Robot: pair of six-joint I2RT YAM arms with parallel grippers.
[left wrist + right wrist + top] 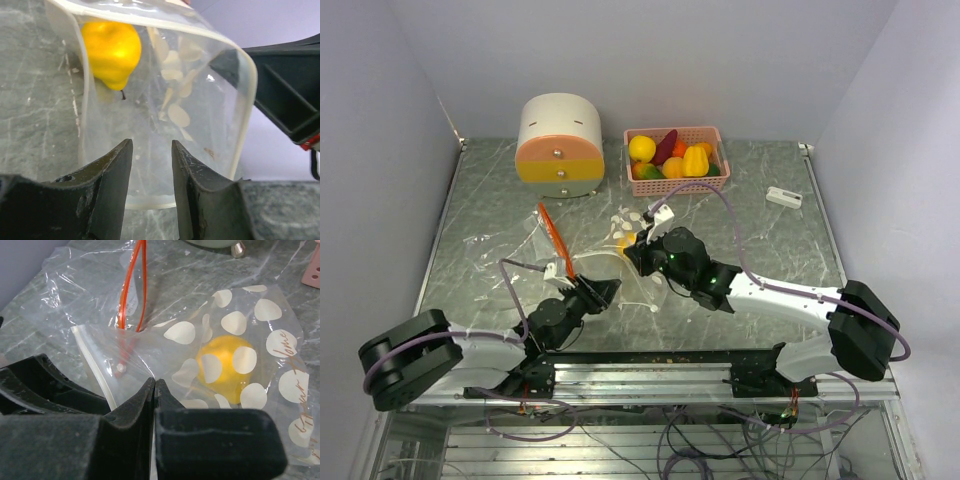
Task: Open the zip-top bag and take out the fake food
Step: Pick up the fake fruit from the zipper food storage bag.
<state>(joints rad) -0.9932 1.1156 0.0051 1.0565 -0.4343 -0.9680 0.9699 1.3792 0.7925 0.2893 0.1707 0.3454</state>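
Note:
The zip-top bag [626, 222] is clear with cream dots and lies mid-table. Its mouth [165, 115] is held wide, facing my left gripper [152, 146]. That gripper is open, its jaws at the lower rim with nothing pinched between them. Inside the bag lies one piece of fake food, a yellow pear-like fruit [111, 49] [224, 367]. My right gripper [154, 382] is shut on the bag's film near the zip strip [92, 365] and holds that side up. In the top view the left gripper [610, 290] and the right gripper [633, 252] stand close together at the bag.
A second clear bag with an orange zip [552, 232] [135, 285] lies left of the dotted one. More fake food [670, 155] fills a pink basket [720, 140] at the back. A round cream, orange and yellow drawer box [560, 145] stands back left, a small white device [783, 197] back right.

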